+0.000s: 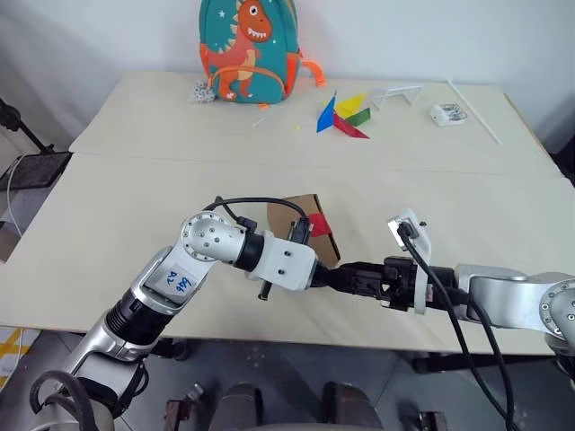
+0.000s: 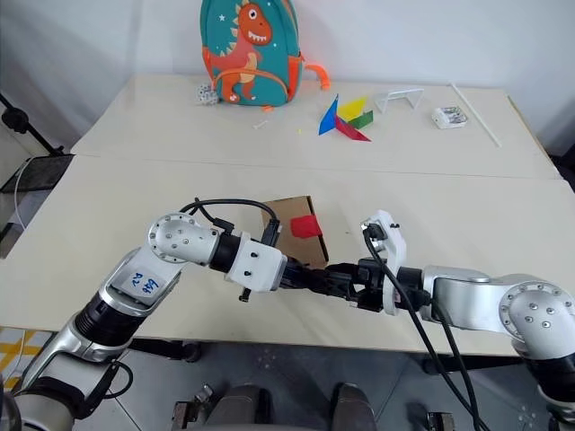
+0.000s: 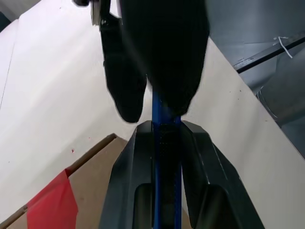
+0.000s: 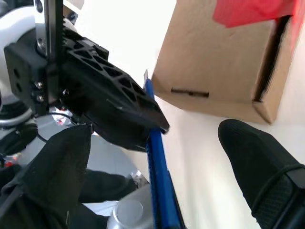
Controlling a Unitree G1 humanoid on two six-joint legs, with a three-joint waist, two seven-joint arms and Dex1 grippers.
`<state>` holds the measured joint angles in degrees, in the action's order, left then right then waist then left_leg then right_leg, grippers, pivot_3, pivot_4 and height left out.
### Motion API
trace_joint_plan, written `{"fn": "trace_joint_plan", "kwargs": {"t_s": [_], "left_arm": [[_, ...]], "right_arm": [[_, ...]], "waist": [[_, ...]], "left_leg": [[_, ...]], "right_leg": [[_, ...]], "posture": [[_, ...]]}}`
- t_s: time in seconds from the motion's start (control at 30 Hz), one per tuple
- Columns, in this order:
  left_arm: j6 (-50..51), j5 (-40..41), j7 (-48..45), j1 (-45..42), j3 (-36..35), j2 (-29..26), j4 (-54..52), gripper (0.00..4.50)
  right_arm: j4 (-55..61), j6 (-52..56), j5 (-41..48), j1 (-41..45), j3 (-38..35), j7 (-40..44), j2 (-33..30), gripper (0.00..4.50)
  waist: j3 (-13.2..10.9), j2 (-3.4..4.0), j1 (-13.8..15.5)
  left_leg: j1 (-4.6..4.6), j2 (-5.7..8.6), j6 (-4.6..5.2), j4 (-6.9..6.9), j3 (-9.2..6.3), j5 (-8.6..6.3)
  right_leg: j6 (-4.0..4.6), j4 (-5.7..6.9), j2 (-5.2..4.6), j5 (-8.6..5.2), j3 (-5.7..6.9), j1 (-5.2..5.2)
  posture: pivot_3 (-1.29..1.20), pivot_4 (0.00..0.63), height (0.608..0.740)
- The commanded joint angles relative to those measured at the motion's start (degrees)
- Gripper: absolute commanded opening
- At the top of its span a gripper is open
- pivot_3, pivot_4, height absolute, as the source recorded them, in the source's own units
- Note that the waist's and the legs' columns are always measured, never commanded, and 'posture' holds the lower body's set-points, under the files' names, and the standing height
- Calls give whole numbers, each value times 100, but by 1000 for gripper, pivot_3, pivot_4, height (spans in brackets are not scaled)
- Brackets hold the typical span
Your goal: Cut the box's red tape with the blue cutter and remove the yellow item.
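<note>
The brown cardboard box sits near the table's front edge with the red tape on its top. Just in front of the box my left gripper is shut on the slim blue cutter, which points toward my right arm. My right gripper meets it there, open, with one black finger on each side of the cutter and not touching it. The box lies just beyond both grippers. The yellow item is in view.
A dinosaur backpack stands at the table's far edge. Coloured paper triangles, a white wire frame, a small white object and a thin white stick lie at the far right. The table's front edge is just below the grippers.
</note>
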<state>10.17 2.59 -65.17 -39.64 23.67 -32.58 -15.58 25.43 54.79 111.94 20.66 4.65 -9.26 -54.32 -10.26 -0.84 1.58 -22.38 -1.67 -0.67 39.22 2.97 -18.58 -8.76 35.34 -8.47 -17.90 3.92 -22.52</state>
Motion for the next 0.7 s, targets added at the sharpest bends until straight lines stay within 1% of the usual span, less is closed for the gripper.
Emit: {"fn": "trace_joint_plan", "kwargs": {"t_s": [0.03, 0.43, 0.7], "left_arm": [[26, -24, 32, -66, -43, 16, -208, 426], [145, -69, 75, -92, -52, 49, -263, 426], [177, -51, 76, -78, -55, 35, -312, 426]], "right_arm": [[7, 134, 106, 97, -24, -34, 66, 4479], [-194, 431, 106, 59, -24, -74, 31, 4479], [-284, 391, 106, 116, -35, -276, 257, 4479]], "waist": [[0, 0, -1], [0, 0, -3], [0, 0, -4]], "left_leg": [[0, 0, 0, 0, 0, 0], [0, 0, 1, 0, 0, -1], [-1, -1, 1, -1, 0, -1]], "right_leg": [[0, 0, 0, 0, 0, 0], [0, 0, 0, 0, 0, -1], [0, 0, 0, 0, 0, -1]], "posture": [[0, 150, 740], [0, 150, 740], [0, 150, 740]]}}
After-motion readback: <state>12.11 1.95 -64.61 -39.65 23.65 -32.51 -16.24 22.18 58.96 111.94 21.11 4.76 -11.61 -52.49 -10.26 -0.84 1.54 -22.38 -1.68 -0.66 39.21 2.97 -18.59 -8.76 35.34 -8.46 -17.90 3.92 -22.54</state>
